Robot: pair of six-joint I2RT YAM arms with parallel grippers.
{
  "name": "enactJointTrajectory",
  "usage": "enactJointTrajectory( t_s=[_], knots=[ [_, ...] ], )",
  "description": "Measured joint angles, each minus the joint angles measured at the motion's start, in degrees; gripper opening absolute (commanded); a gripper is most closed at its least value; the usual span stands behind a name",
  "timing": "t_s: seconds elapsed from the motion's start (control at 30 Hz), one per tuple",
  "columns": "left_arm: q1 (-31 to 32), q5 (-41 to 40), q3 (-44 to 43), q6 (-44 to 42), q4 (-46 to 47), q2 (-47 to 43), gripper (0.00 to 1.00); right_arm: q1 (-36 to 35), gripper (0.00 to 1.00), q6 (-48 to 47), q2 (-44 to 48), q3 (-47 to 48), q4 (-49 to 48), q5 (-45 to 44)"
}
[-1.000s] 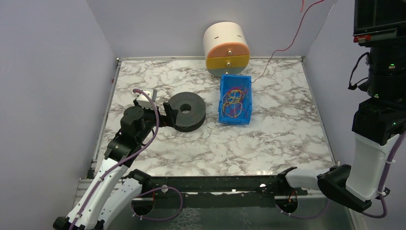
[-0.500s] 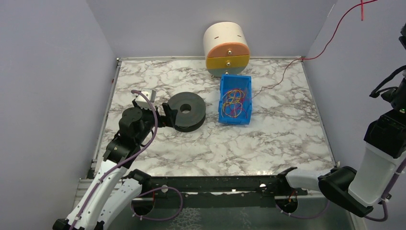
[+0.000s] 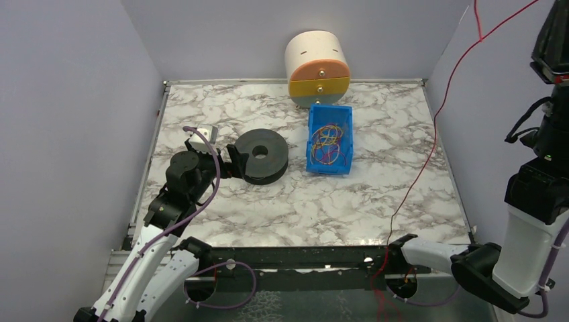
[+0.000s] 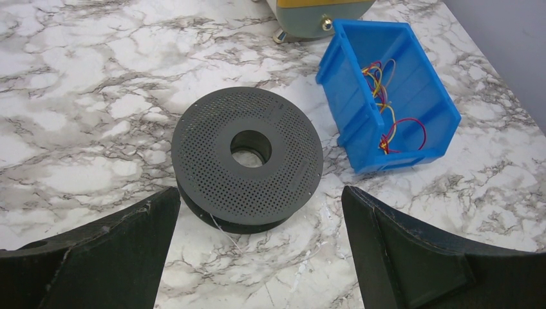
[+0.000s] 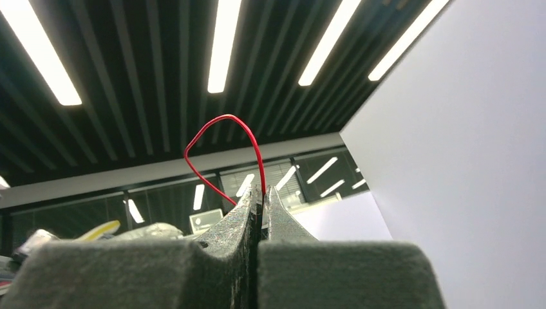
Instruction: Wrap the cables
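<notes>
A black perforated spool [image 3: 262,155] lies flat on the marble table; it also shows in the left wrist view [image 4: 248,158]. My left gripper [image 3: 234,162] is open and empty just left of the spool, its fingers [image 4: 96,257] wide apart in front of the spool. My right gripper [image 5: 261,196] is shut on a red cable [image 5: 222,145] and is raised high at the right, out of the top view. The red cable [image 3: 435,144] hangs from the upper right down past the table's front edge.
A blue bin [image 3: 329,141] holding several coloured cables sits right of the spool, also in the left wrist view [image 4: 393,109]. A round cream, orange and yellow drawer unit [image 3: 317,67] stands at the back. Grey walls close both sides.
My right arm has shifted sideways with the red cable. The cable's free end has left the bin area and swung right, now dangling over the front edge. The left arm is still.
</notes>
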State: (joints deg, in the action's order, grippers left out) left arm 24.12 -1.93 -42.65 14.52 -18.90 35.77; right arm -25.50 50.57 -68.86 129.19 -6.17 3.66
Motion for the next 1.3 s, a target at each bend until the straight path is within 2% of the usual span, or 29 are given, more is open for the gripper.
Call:
enactJointTrajectory(
  t_s=[0.17,0.67,1.03,1.3],
  knots=[
    [0.0,0.07,0.02,0.0,0.02,0.02,0.99,0.0,0.01,-0.24,2.27,-7.1,0.37,0.42],
    [0.0,0.2,0.02,-0.02,0.09,-0.26,0.99,0.0,0.01,-8.33,-0.79,-11.65,6.82,2.47],
    [0.0,0.85,0.02,-0.02,0.46,-0.02,0.99,0.0,0.01,-12.7,0.5,-26.91,6.71,1.86],
    [0.0,3.23,0.04,-0.02,1.27,0.33,0.99,0.0,0.01,-15.87,1.9,-29.46,6.67,6.49]
  ],
)
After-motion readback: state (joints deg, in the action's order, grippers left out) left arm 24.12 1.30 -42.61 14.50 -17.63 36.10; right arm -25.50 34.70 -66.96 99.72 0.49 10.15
